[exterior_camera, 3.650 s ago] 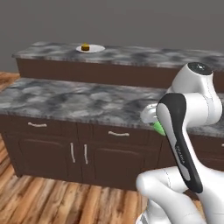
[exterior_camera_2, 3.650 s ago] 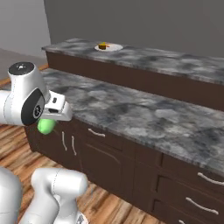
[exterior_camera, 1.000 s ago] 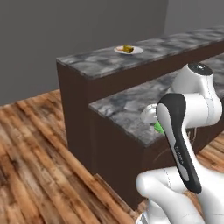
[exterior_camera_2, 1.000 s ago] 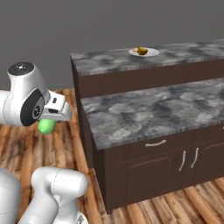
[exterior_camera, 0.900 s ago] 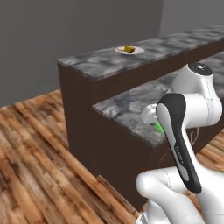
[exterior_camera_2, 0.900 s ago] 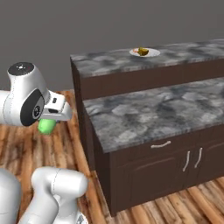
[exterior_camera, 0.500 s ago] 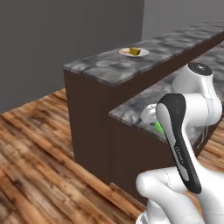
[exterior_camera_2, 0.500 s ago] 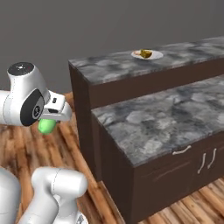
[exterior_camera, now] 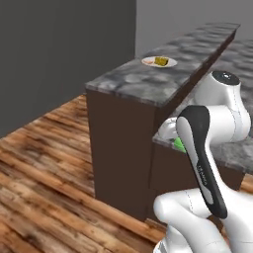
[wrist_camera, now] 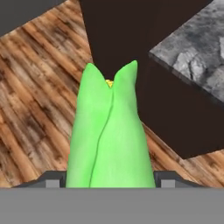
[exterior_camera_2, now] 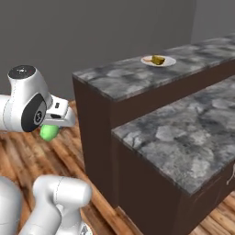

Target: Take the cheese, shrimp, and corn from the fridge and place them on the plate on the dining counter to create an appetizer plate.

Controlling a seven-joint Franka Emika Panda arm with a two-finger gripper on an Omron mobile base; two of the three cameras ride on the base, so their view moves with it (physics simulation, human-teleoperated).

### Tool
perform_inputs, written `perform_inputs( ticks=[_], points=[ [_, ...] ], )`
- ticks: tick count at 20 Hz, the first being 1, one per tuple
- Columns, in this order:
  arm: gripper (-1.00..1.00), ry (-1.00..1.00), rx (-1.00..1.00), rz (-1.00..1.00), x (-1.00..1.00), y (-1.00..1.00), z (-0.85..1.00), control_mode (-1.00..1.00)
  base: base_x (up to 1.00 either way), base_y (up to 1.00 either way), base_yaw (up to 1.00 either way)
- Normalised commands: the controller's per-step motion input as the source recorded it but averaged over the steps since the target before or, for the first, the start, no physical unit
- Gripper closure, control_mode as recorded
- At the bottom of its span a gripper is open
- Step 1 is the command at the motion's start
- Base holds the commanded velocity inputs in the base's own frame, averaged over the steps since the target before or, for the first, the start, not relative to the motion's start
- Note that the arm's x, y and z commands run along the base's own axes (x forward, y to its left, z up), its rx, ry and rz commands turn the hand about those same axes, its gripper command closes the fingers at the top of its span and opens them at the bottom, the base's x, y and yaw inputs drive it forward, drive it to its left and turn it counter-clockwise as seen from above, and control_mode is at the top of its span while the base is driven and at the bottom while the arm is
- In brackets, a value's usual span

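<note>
White plate (exterior_camera_2: 169, 61) with cheese (exterior_camera_2: 158, 60) on dining counter (exterior_camera_2: 124, 78), corn (exterior_camera_2: 48, 132) under arm, wood floor (exterior_camera_2: 69, 147)

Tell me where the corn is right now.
The corn is held in the tool, low beside the arm at the left of the right base view, over wood floor, short of the dining counter.

Small pale lettering is running along the dark band of the robot arm (exterior_camera: 200, 163) in the left base view, but it is showing too small and blurred to be read. Nothing else in the three views is carrying legible text, labels, brands, numbers or signs.
</note>
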Motion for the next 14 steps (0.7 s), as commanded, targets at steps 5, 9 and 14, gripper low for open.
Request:
perform_inputs(
  ticks=[5, 9, 14],
  points=[
    [1.00, 0.00, 0.00, 0.00, 0.00, 0.00, 0.00, 1.00, 0.29, 1.00, -0.36],
    [1.00, 0.00, 0.00, 0.00, 0.00, 0.00, 0.00, 1.00, 0.24, 1.00, -0.37],
    [1.00, 0.00, 0.00, 0.00, 0.00, 0.00, 0.00, 1.00, 0.21, 1.00, -0.38]
  ],
)
